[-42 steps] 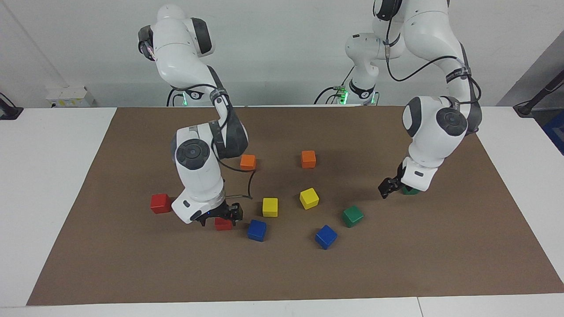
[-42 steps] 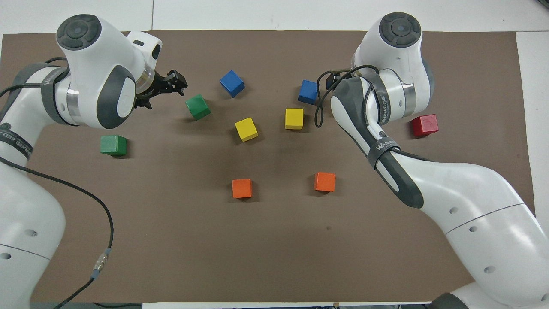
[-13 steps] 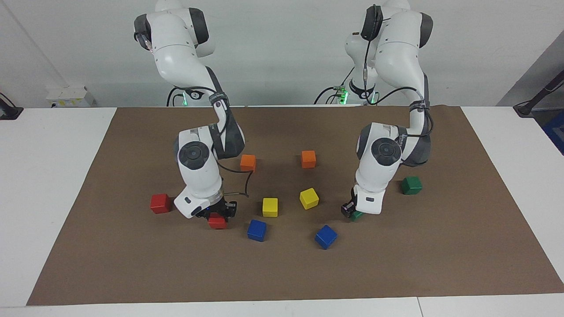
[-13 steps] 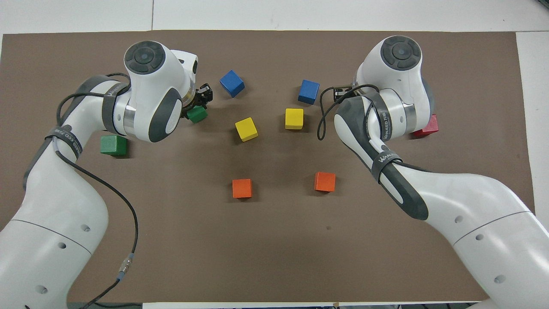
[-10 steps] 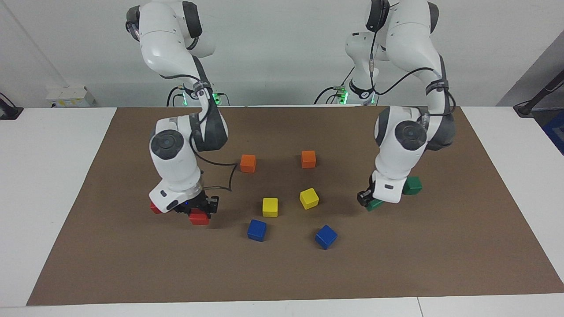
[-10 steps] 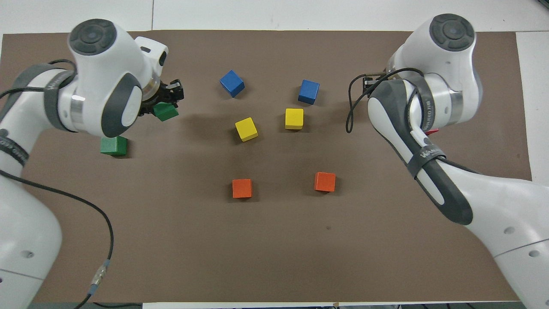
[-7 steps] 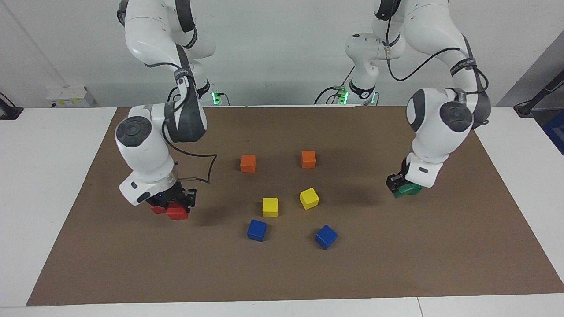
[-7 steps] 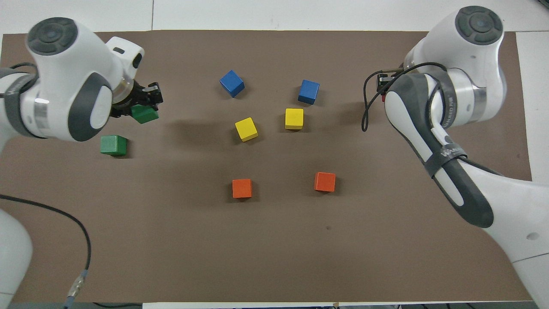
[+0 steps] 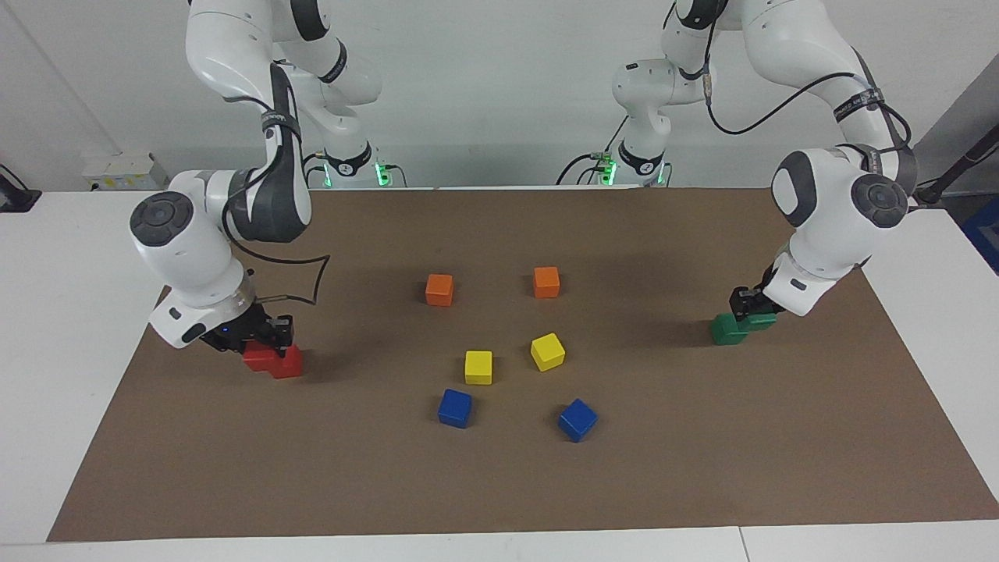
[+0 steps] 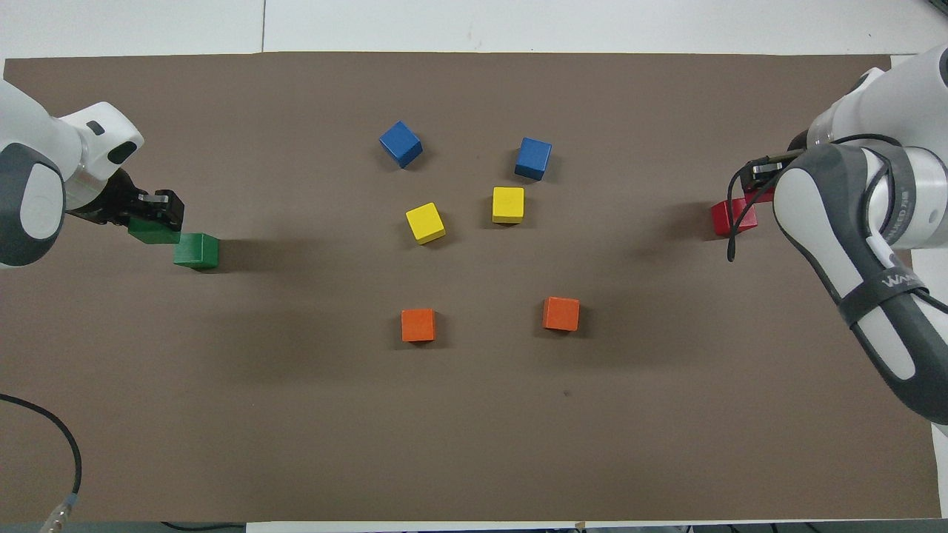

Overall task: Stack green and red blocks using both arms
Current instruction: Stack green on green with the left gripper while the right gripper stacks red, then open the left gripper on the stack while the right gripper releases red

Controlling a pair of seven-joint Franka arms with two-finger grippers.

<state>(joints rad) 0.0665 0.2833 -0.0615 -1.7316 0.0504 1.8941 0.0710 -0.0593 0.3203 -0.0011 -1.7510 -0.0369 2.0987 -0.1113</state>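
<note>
My right gripper (image 9: 254,343) is shut on a red block (image 9: 256,357) and holds it well above the mat, beside the other red block (image 9: 287,363) at the right arm's end. From overhead, that resting red block (image 10: 732,217) shows and the held one (image 10: 763,196) is mostly hidden under the right gripper (image 10: 764,178). My left gripper (image 9: 751,306) is shut on a green block (image 9: 759,318), held well above and beside the other green block (image 9: 726,330). From overhead, the left gripper (image 10: 152,211) holds its green block (image 10: 152,232) next to the resting one (image 10: 196,250).
Two orange cubes (image 9: 439,289) (image 9: 546,282), two yellow cubes (image 9: 478,367) (image 9: 548,351) and two blue cubes (image 9: 455,407) (image 9: 577,419) sit in the middle of the brown mat (image 9: 499,484). White table surface borders the mat at both ends.
Both grippers closed on a block, lifted it and carried it outward. The right one brought its red block to the other red one, the left brought its green block to the other green one.
</note>
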